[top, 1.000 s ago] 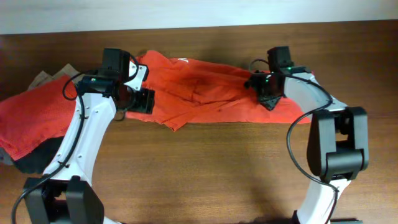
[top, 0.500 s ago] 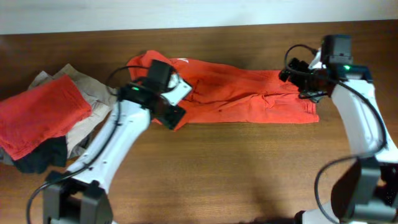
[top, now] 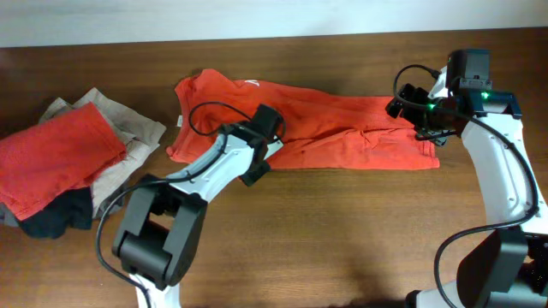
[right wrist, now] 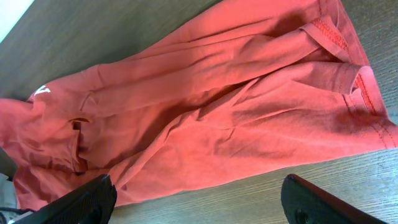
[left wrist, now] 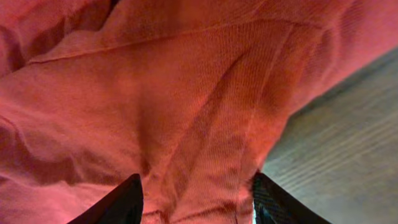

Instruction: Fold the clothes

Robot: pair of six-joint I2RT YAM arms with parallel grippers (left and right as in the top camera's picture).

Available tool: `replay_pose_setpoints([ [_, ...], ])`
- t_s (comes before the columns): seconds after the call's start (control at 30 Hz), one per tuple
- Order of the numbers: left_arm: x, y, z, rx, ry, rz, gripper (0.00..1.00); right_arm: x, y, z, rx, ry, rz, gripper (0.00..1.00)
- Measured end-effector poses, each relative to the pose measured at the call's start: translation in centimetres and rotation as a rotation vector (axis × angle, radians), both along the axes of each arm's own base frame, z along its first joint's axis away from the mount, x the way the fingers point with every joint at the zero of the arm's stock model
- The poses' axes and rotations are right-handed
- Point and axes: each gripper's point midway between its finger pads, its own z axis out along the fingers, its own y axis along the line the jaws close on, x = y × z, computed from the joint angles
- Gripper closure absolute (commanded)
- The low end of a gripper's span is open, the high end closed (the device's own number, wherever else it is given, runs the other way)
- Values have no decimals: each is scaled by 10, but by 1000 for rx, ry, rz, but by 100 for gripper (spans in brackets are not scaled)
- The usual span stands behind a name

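Shirt [top: 342,137], orange-red, lies in a long rumpled band across the far half of the worktop [top: 342,231]. It is crumpled rather than flat, with the white print [top: 254,83] at the left end and the hem at the right. The pile [top: 64,154] of other clothes sits apart at the left edge, untouched by either arm. Your left hand [left wrist: 196,202] is down on the shirt's near edge, left of the middle. Its fingers [left wrist: 124,202] stand apart, astride a raised ridge of cloth that fills the gap between them, and no pinch shows yet. I judge this placement is meant to take the near edge where the fabric has bunched. Your right hand [right wrist: 202,196] hangs above the hem end with its fingers spread wide and nothing between them. It is angled back along the shirt, which likely puts it in place to take the hem corner. Judgement: this is the spreading stage and no fold has been made. Next, get a firm bite on one layer only. The ridge may hold two layers, and those would drag together.
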Motion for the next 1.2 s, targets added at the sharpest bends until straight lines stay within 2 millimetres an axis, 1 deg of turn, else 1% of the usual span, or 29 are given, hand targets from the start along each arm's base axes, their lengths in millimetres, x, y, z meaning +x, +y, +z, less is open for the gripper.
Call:
replay_pose_setpoints([
  [0.07,1,0,-2,6,-6,4,52,0,0,0,-1,1,0,10],
  [0.13,2,0,-3,10,-10,13,67,0,0,0,-1,2,1,11],
  [0.2,1,1,-4,15,-10,18,85,0,0,0,-1,1,2,10],
  [0.23,2,1,-4,18,-11,21,92,0,0,0,-1,2,2,11],
  [0.3,2,3,-5,28,-16,28,99,0,0,0,-2,1,3,10],
  [0.37,1,8,-4,52,-17,37,100,0,0,0,-2,1,2,10],
  [0.5,-7,18,0,106,16,40,100,0,0,0,-2,1,2,11],
  [0.57,-5,18,8,118,18,41,99,0,0,0,-2,1,2,10],
  [0.7,8,12,30,110,-13,43,97,0,-1,0,-5,2,1,10],
  [0.8,17,8,42,99,-41,39,96,0,-1,-1,-9,2,-1,10],
  [0.87,20,6,45,100,-49,27,96,0,-2,-1,-12,3,-3,10],
  [1.03,25,4,47,113,-56,-31,96,0,-2,-1,-14,3,-3,10],
  [1.2,47,-8,53,99,-134,-115,97,0,-3,-1,-16,3,-4,10],
])
